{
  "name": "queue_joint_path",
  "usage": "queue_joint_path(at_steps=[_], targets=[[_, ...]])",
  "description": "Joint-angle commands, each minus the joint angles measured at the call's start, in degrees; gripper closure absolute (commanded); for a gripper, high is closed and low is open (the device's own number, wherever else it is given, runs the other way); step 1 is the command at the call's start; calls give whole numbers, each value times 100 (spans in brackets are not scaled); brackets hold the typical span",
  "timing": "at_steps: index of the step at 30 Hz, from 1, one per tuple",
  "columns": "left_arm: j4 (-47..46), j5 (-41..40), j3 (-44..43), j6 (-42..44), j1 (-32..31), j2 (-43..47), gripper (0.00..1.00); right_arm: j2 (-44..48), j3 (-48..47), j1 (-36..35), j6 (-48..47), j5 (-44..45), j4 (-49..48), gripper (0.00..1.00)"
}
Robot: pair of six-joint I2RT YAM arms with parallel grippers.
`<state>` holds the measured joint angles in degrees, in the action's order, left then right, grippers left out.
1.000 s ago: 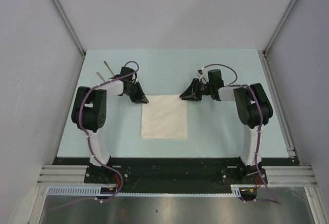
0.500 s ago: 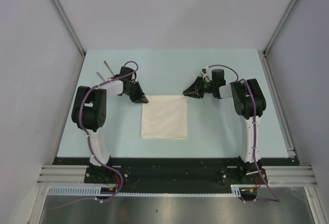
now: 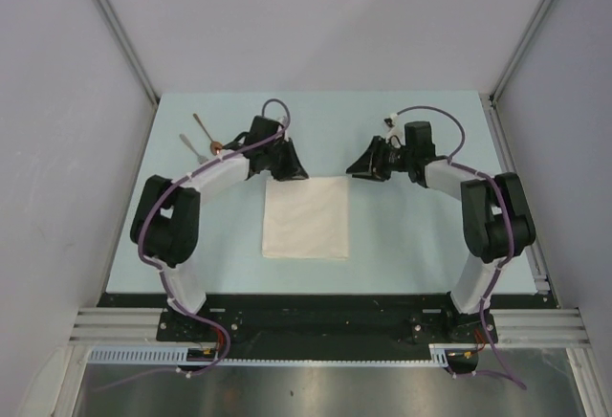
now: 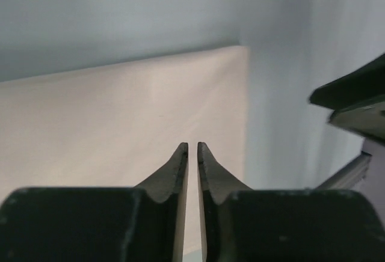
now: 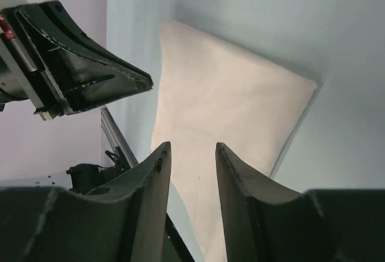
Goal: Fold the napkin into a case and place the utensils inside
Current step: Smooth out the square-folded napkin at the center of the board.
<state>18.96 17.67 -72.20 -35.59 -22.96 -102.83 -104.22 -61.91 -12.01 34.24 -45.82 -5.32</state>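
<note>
The napkin (image 3: 306,218) lies flat in the middle of the table (image 3: 411,235), a plain square and not yet a case. The left tool (image 3: 298,174) hovers at the middle of its far edge, pinched nearly together on nothing. The right tool (image 3: 352,172) hovers at the far right corner, parted and empty. The fork (image 3: 189,142) and spoon (image 3: 206,132) lie far left, so all folding and loading is yet to do.

- The napkin (image 3: 306,217) lies in the middle of the table (image 3: 411,235).
- The left gripper (image 3: 293,171) is by the middle of its far edge.
- The right gripper (image 3: 355,170) is by its far right corner.
- The fork (image 3: 190,143) and spoon (image 3: 205,131) lie side by side, far left.
</note>
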Motion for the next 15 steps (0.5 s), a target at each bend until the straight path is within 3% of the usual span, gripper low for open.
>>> queue_joint_path(at_steps=[1, 4, 6, 15], targets=[[-1155, 685, -293, -457, -401, -650, 92, -238, 468, -310, 109, -67, -459, 64], [-1377, 694, -715, -554, -621, -1176, 95, -466, 601, -477, 267, -216, -891, 89], [-1439, 685, -1022, -563, -718, -1406, 97, -546, 662, -521, 416, -286, -1188, 100], [-1835, 984, -1393, -1089, -859, -2443, 100, -1143, 1128, -574, 856, -559, -2199, 100]])
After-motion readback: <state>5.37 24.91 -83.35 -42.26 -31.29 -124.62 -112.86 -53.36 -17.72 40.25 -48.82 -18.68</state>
